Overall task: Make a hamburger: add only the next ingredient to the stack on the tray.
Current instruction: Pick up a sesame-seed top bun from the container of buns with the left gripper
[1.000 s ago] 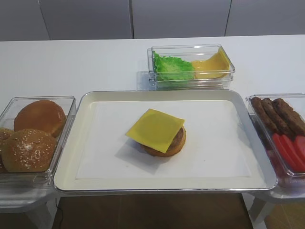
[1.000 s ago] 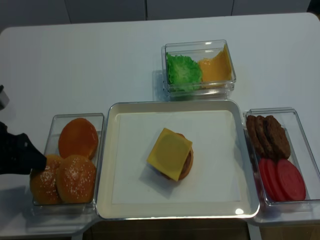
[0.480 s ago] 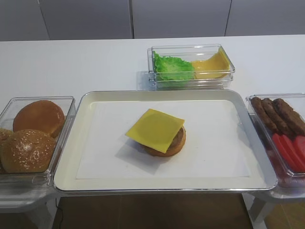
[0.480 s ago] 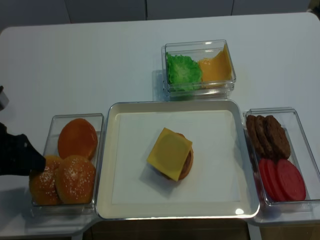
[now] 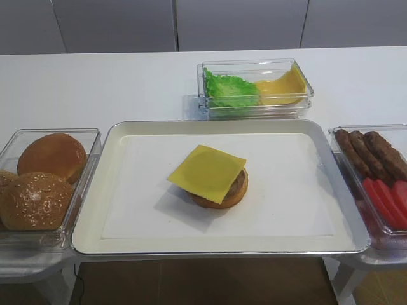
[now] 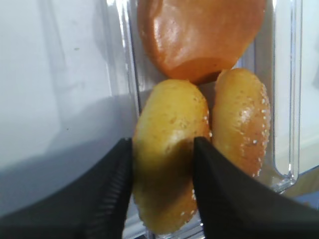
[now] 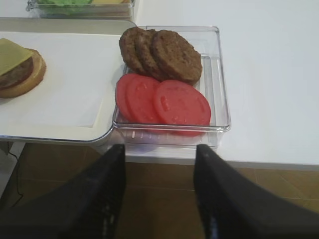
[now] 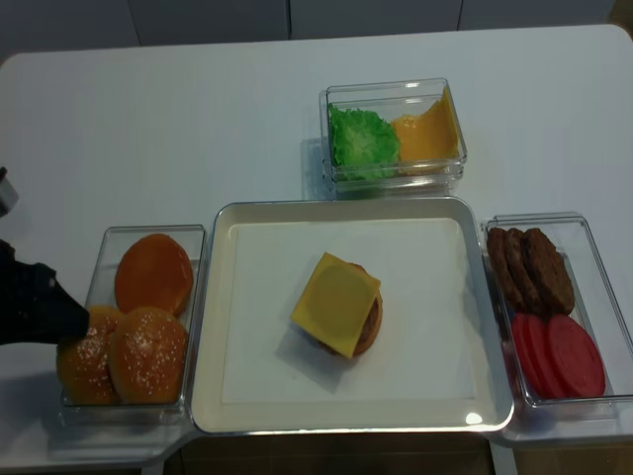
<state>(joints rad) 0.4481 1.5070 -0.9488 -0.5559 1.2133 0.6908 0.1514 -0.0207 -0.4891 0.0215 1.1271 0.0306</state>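
White bench (image 5: 95, 82) stretches back to a pale panelled wall, with a metal tray (image 5: 318, 244) lined in white paper at its front edge. Near the tray's middle sits the stack (image 5: 213, 178): bun bottom, patty, and a yellow cheese slice overhanging on top.

At the bench's left edge, touching the tray's left side, a clear bin (image 8: 109, 237) holds a smooth bun (image 8: 153, 274) at the back and two sesame bun tops at the front. The left pincer (image 6: 162, 172) has its two dark fingers (image 6: 112, 194) either side of the bun top (image 6: 169, 149) nearest the bin's outer wall, pressed against its flanks, so it looks to be gripping that one. The second seeded bun (image 6: 241, 124) lies touching it on the tray side.

To my eye the bun top will be light, with a glossy crust that could slip. Whether it is soft or stiff I cannot tell. Holding it across its thin edge, as now, seems the sensible place; a hard squeeze might dent it.

At the right edge another bin (image 7: 219, 74) holds patties (image 7: 164, 52) and tomato slices (image 7: 167, 102). The right pincer (image 7: 159, 174) hangs off the bench's front edge, carrying nothing, its fingers apart in the wrist view and about half open.
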